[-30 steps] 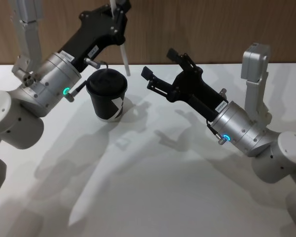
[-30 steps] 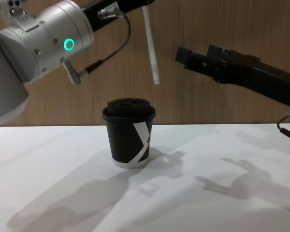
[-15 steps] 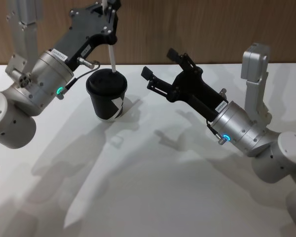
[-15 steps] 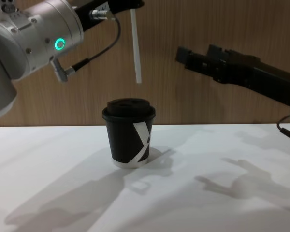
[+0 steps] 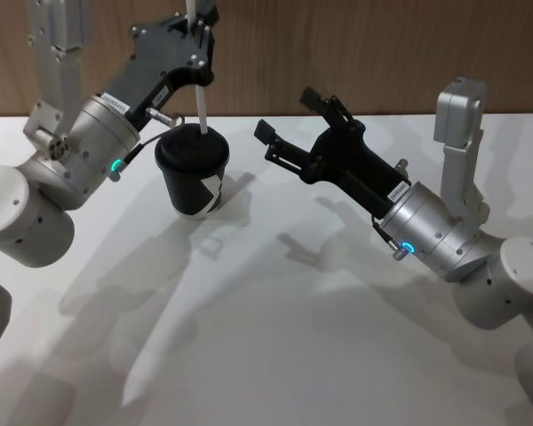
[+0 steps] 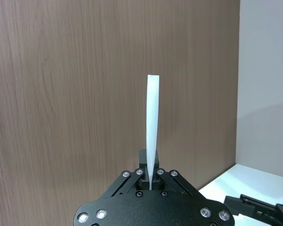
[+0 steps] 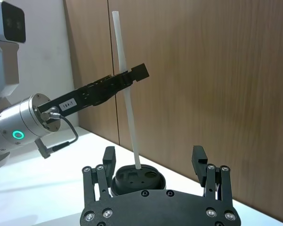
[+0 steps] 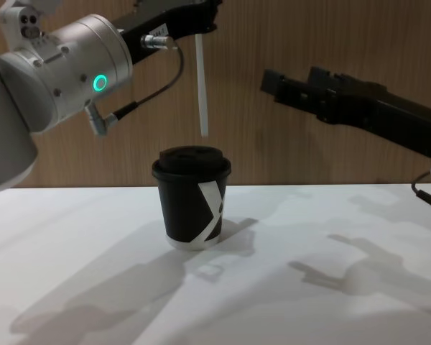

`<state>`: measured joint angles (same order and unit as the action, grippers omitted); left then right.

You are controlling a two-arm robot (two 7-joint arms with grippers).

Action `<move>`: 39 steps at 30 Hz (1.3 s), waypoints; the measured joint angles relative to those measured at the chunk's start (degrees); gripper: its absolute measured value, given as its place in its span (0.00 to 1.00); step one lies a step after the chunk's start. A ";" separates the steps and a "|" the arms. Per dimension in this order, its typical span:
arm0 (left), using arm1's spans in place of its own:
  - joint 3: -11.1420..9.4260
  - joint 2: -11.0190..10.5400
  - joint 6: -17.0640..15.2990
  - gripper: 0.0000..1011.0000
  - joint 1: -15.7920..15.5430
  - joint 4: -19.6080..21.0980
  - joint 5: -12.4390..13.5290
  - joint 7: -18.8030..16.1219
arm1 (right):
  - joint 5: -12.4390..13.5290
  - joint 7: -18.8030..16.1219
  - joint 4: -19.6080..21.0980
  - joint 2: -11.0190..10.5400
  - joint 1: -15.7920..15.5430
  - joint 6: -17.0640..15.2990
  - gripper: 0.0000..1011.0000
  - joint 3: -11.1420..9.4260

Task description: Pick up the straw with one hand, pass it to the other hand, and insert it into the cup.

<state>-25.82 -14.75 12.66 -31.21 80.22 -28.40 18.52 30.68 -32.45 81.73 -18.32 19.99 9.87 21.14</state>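
The white straw (image 8: 201, 86) hangs nearly upright, with my left gripper (image 5: 195, 35) shut on its upper part. From the chest, the straw's lower tip sits a short gap above the lid of the black cup (image 8: 192, 198). The cup (image 5: 194, 173) stands on the white table with its white logo facing front. From the left wrist, the straw (image 6: 153, 127) rises out of the closed left gripper (image 6: 151, 181). My right gripper (image 5: 287, 114) is open and holds nothing, hovering to the right of the cup. From the right wrist, the straw (image 7: 125, 94) comes down to the cup lid (image 7: 137, 176) between the right fingers (image 7: 108, 160).
The white table (image 5: 293, 337) spreads wide in front of the cup. A wooden wall (image 8: 287, 144) stands close behind it. A dark cable with a silver plug (image 8: 104, 118) loops beside the left arm.
My left gripper has swung the straw from a tilt right of the cup to upright over the lid and lowered it a little. The right arm has not moved.
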 joint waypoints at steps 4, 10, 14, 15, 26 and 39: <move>0.12 0.23 0.05 0.00 -0.01 -0.23 0.46 -0.27 | 0.00 0.00 0.00 0.00 0.00 0.01 0.99 0.00; 0.49 0.25 0.10 0.00 0.28 0.03 1.25 -0.80 | 0.00 0.00 0.00 0.00 0.00 0.01 0.99 0.00; 0.75 0.23 0.10 0.00 0.50 0.44 1.71 -1.12 | 0.00 0.00 0.00 0.00 0.00 0.01 0.99 0.00; 0.79 0.22 0.10 0.00 0.54 0.50 1.79 -1.17 | 0.00 0.00 0.00 0.00 0.00 0.00 0.99 0.00; 1.30 0.55 -0.16 0.00 0.32 0.27 2.71 -1.51 | 0.00 0.00 0.00 0.00 0.00 0.00 0.99 0.00; 1.58 1.56 -1.17 0.00 -0.73 -1.94 3.18 -1.25 | 0.00 0.00 0.00 0.00 0.00 0.00 0.99 0.00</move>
<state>-24.24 -13.19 11.49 -31.93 78.28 -25.23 17.27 30.67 -32.45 81.73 -18.32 19.99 9.87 21.13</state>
